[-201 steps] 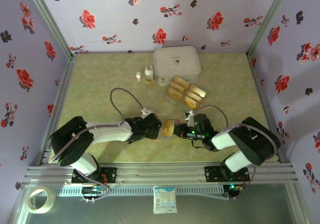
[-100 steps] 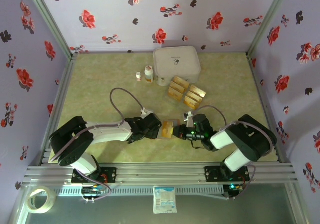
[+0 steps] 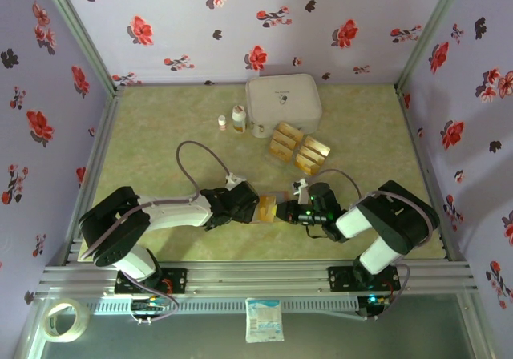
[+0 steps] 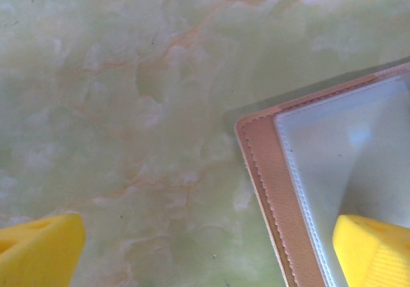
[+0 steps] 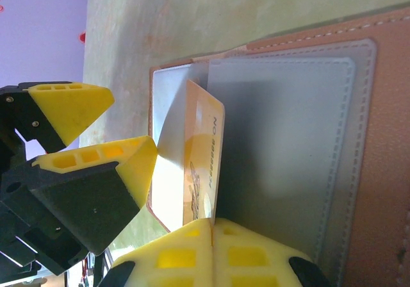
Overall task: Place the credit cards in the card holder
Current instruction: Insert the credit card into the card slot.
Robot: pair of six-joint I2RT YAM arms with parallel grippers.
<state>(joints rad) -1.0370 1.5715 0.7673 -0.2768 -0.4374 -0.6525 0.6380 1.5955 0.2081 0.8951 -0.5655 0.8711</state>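
**A:** Where are my grippers, and where is the card?

**B:** Your right gripper [image 5: 211, 226] has its yellow fingers pinched together on the short edge of one golden credit card [image 5: 204, 162]. The card stands on edge over the open reddish-brown card holder [image 5: 384, 139], right at the edge of a frosted sleeve [image 5: 282, 133]. I cannot tell whether it has entered the sleeve. Your left gripper [image 4: 205, 248] is spread wide and holds nothing. One fingertip [image 4: 375, 252] overlaps the holder's pale lining near a corner, but I cannot tell whether it presses down.

**A:** What could go wrong from here?

**B:** If you push at a slant, I judge the card may catch the sleeve's lip, then bow or twist out of that narrow pinch. The surface looks smooth, so a push could also slide the holder unless your left finger pins it.

**A:** And the surroundings?

**B:** You are working on a pale green, marble-look tabletop [image 3: 160, 135]. It is enclosed by lilac walls [image 3: 240, 22] printed with red and dark flowers. The other credit cards [image 3: 298, 149] stand grouped at the back, just in front of a white zip case [image 3: 283, 102] and well apart from the holder.
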